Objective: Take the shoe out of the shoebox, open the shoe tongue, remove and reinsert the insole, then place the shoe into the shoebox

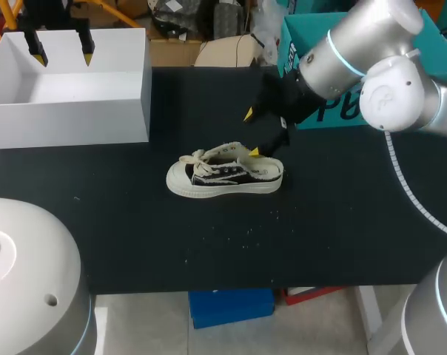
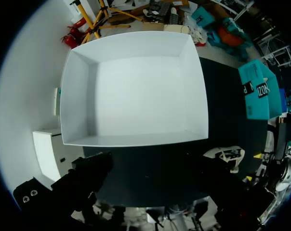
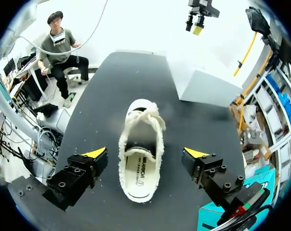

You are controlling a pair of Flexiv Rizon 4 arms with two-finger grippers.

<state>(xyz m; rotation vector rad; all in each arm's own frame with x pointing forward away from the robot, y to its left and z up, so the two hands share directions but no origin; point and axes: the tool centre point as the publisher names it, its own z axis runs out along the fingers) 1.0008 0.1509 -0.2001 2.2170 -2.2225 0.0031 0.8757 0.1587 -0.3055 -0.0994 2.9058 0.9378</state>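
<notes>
Shoe [image 1: 223, 177] out on table [image 1: 320, 222], sole down, right of shoebox [image 1: 98, 122]. R gripper [image 3: 145, 154] over heel, 2 fingers spread wide, touching nothing. L gripper [image 1: 61, 48] above shoebox, fingers apart, empty too.

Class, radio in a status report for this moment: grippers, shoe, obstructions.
Shoe upright on table, outside the shoebox, insole in. Right gripper open, straddling its heel, no contact. Left gripper open above the empty shoebox. Nothing blocking the shoe.
</notes>
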